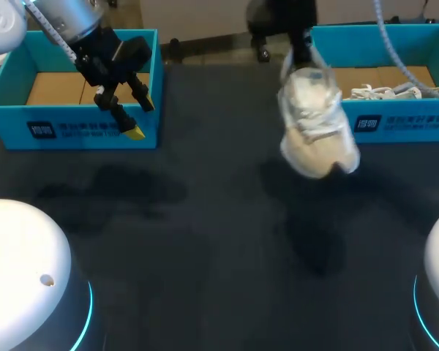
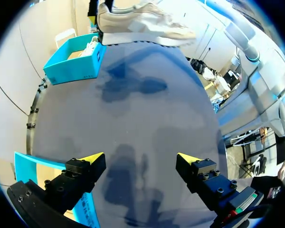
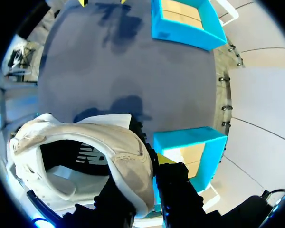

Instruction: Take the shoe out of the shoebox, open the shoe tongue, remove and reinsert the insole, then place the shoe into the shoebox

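My right hand (image 3: 151, 164) pinches the white lace-up sneaker (image 1: 318, 128) by its heel above the dark tabletop (image 1: 205, 219); left hand (image 2: 140, 160) spread.

A white mesh sneaker (image 3: 126, 154) largely hides the fingers of the right end effector (image 3: 151, 154); a turquoise cardboard shoebox (image 1: 395, 136) runs off-frame.

You see a dim, dark table (image 1: 205, 241). Soft shadows lie on it under the raised shoe (image 1: 318, 131) and by the left gripper (image 1: 140, 117). Blue rings (image 1: 88, 303) glow at both near corners.
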Controlling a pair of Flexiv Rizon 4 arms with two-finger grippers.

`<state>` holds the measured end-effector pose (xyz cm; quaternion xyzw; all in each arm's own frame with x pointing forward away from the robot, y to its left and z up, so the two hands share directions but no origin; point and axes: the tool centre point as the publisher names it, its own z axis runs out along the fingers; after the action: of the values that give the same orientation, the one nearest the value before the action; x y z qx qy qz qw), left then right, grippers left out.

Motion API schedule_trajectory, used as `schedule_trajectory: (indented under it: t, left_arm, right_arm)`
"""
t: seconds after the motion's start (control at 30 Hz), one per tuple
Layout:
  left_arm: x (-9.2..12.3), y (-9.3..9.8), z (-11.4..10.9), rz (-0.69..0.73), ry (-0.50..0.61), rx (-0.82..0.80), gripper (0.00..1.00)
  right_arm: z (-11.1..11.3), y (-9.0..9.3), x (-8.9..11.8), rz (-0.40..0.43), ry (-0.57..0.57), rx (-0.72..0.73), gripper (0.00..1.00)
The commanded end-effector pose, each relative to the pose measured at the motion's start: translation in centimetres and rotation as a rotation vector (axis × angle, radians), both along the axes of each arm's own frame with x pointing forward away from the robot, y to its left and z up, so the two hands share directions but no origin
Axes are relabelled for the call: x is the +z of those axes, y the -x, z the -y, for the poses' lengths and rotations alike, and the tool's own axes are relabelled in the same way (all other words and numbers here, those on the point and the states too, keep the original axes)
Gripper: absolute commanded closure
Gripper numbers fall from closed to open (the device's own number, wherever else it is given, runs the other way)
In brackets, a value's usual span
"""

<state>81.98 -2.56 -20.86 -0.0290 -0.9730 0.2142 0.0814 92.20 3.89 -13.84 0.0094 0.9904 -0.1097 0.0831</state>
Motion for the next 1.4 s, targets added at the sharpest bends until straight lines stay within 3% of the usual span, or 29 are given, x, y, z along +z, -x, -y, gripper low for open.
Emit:
schedule_trajectory:
  t: [0.03,0.37,0.8,1.13,1.4]
  left_arm:
    - [0.0,0.1,-0.1,0.002,-0.001,0.0,0.0]
    - [0.0,0.1,-0.1,0.002,-0.001,0.0,0.0]
    - [0.0,0.1,-0.1,0.002,-0.001,0.0,0.0]
    - [0.0,0.1,-0.1,0.002,-0.001,0.0,0.0]
    - [0.0,0.1,-0.1,0.002,-0.001,0.0,0.0]
  right_arm:
    - [4.3,-1.6,-0.1,-0.004,-0.067,0.043,1.0]
    - [10.1,-5.8,-0.2,-0.004,-0.064,0.096,1.0]
    - [18.1,-12.7,-0.3,0.028,-0.076,0.049,1.0]
    - [21.8,-17.3,0.0,0.023,-0.062,0.062,1.0]
    - [25.1,-19.7,-0.7,0.023,-0.073,0.062,1.0]
